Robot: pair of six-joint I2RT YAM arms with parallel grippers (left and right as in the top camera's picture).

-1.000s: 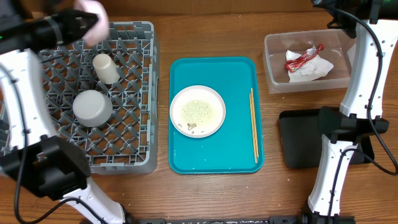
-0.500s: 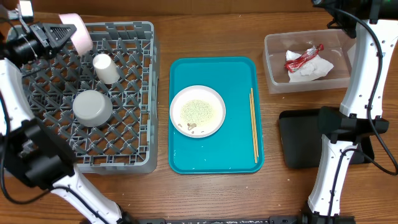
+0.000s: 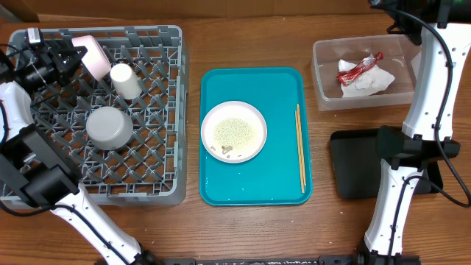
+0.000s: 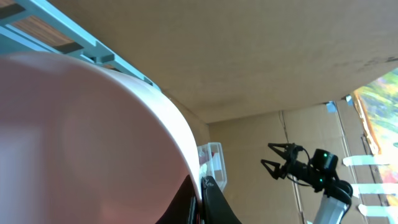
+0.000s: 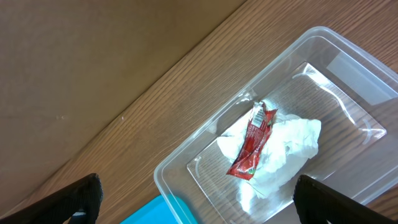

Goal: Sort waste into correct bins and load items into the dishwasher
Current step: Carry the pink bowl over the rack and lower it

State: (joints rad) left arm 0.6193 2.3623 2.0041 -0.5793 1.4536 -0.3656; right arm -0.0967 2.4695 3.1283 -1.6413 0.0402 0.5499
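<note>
At the far left, over the back left corner of the dish rack (image 3: 181, 110), the left gripper (image 3: 71, 54) is clamped on the rim of the pale bowl (image 3: 90, 53). The bowl is tipped on edge (its pink curve fills the left wrist view). Just right of it in the rack lies the white cup (image 3: 124, 80), its long axis slanting from back-left to front-right. The grey metal bowl (image 3: 109, 126) sits in front of the cup.

On the teal tray (image 3: 280, 88) the plate (image 3: 254, 118) carries crumbs (image 3: 237, 131). The chopsticks (image 3: 300, 147) lie along the tray's right side, pointing front to back.

Further right, the clear tub (image 3: 324, 73) holds the red wrapper (image 3: 359, 68), set diagonally on the napkin (image 3: 372, 82). The black tray (image 3: 353, 169) lies in front of the tub. The right gripper (image 5: 199, 202) hangs above the tub, fingers spread wide and holding nothing.
</note>
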